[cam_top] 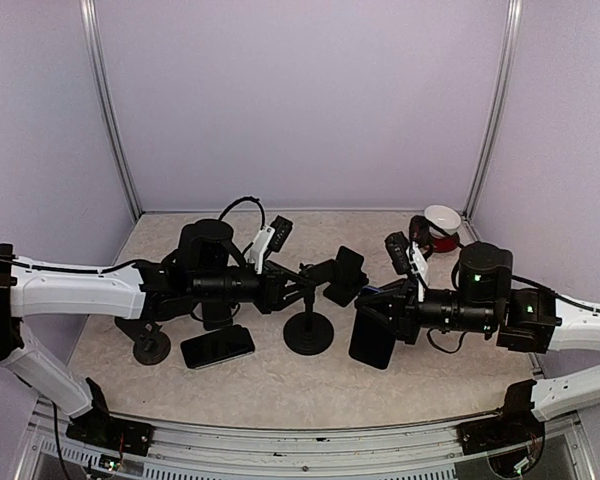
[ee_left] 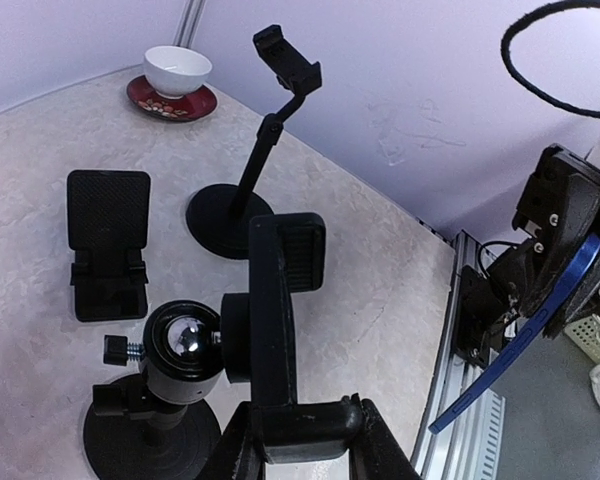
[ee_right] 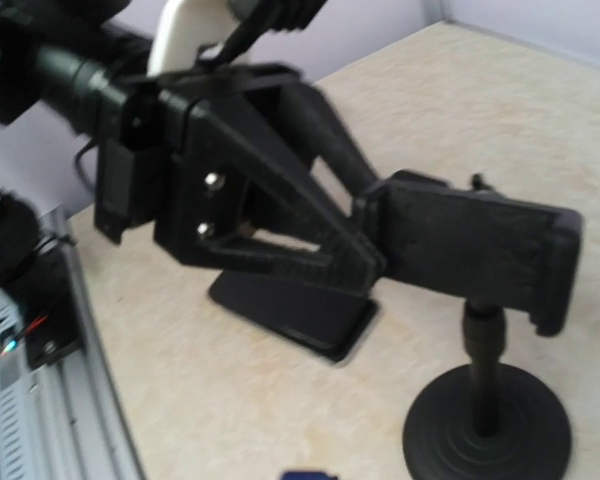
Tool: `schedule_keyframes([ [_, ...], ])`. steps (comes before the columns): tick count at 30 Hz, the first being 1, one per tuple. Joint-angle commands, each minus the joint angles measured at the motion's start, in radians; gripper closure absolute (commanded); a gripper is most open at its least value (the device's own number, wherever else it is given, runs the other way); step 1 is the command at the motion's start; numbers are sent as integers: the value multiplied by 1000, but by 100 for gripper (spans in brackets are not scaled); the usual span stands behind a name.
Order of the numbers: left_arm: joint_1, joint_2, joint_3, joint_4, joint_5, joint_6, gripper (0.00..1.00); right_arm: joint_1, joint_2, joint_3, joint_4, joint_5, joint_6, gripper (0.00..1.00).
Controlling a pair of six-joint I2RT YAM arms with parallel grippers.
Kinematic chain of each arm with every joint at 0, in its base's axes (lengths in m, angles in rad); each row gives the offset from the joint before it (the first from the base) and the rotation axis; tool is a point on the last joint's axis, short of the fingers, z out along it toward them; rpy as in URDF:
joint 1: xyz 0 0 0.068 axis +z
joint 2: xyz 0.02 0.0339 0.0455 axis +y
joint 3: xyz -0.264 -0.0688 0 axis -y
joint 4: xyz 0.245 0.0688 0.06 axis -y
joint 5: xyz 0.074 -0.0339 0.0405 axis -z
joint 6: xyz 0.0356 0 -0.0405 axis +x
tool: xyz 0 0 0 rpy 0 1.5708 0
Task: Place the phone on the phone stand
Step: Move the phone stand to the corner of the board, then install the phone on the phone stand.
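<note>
L end effector (cam_top: 318, 282) clamps stand (cam_top: 309, 335) top, R end effector (cam_top: 377, 306) at 3 o'clock grips phone (cam_top: 372, 342); risk: skewed entry jams phone on clamp lip, twisting stand off-axis.

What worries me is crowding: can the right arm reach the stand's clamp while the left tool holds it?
Probably yes: the left tool grips only one end of the clamp, and the right tool, carrying the phone, sits beside it with nothing between.
</note>
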State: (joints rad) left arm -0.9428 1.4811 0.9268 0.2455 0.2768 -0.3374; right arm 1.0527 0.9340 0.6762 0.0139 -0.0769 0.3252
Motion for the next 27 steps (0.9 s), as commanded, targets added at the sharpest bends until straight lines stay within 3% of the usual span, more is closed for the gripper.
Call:
schedule_keyframes([
  [1,2,-81,-22,59,99,53,100,-6,26,54,76,-142,-35,100],
  [14,-7,-185,-87,86,278,112,100,-1,160,154,164,-566,-43,100],
  [27,-59,-205,-92,86,391,151,100,4,262,279,219,-710,-61,100],
])
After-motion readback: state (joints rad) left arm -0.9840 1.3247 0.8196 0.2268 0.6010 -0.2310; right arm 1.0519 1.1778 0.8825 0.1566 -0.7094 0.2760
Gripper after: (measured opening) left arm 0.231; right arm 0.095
